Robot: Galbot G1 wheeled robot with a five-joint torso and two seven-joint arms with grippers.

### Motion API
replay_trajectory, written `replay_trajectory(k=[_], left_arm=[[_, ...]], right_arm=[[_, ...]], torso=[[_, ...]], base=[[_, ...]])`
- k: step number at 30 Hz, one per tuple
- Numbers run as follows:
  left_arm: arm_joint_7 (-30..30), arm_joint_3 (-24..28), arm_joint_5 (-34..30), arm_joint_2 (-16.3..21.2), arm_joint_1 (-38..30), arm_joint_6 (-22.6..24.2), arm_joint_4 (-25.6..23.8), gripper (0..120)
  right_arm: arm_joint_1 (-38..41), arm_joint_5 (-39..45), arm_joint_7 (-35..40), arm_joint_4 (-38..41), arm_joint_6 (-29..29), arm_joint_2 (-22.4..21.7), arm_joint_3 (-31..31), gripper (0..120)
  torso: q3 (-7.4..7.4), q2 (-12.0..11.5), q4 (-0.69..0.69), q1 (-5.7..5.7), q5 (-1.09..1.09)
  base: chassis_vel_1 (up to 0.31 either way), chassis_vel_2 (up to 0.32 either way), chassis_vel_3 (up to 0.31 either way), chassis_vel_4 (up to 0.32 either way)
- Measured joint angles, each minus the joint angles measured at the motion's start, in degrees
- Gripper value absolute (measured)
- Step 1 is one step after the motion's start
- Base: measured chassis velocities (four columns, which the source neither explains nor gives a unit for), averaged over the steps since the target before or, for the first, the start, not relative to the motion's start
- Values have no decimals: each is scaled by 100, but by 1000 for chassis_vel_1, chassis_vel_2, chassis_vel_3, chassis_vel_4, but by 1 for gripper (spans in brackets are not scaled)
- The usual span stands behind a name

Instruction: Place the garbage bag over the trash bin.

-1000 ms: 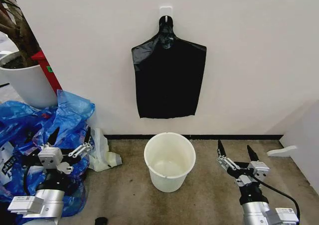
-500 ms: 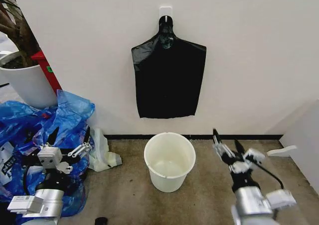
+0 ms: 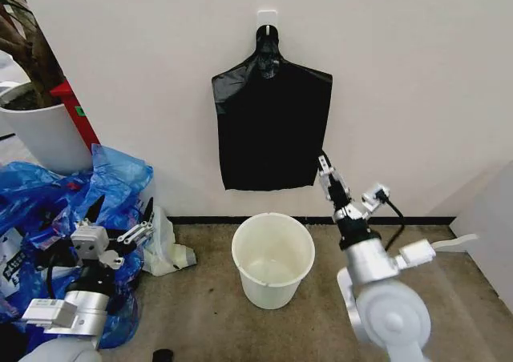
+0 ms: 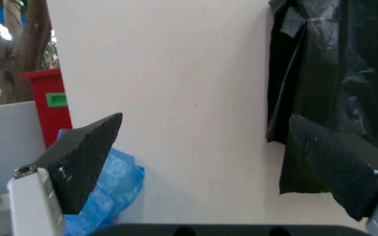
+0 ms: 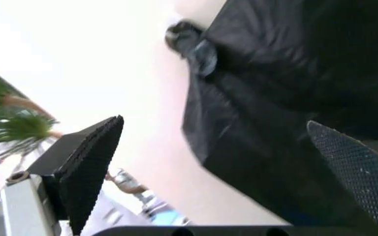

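The right gripper (image 3: pixel 328 175), fingers spread, is raised by the lower right corner of the glossy, wrinkled garbage bag (image 3: pixel 271 130) (its hook (image 3: pixel 267 27) partly hidden). Below stands the round white trash bin (image 3: pixel 272 259). The left gripper (image 3: pixel 120 219) waits spread beside crumpled blue bags (image 3: pixel 96 186).

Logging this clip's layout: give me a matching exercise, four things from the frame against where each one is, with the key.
Things:
1. garbage bag
2. trash bin
3. left gripper
4. right gripper

Places:
A. raised beside the hanging bag's lower corner
B. on the floor below the hanging bag
C. low, in front of the blue plastic bags
D. hanging from a hook on the wall

Pairs: 1-D, 2-B, 3-C, 4-A
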Motion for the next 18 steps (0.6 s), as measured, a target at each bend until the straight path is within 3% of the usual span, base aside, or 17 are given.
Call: replay_trajectory(k=[8,18], left_arm=[[0,-15,18,4,-11,17,12,100],[17,10,33,-4,-35,32,35,100]], right_arm=[[1398,797,563,-1082,51,47,-641,100],[2713,1024,989,-1912,327,275,-827,100]], torso=[[0,0,1,0,-1],[-1,0,1,0,-2]], base=[[0,0,0,0],[0,0,0,0]])
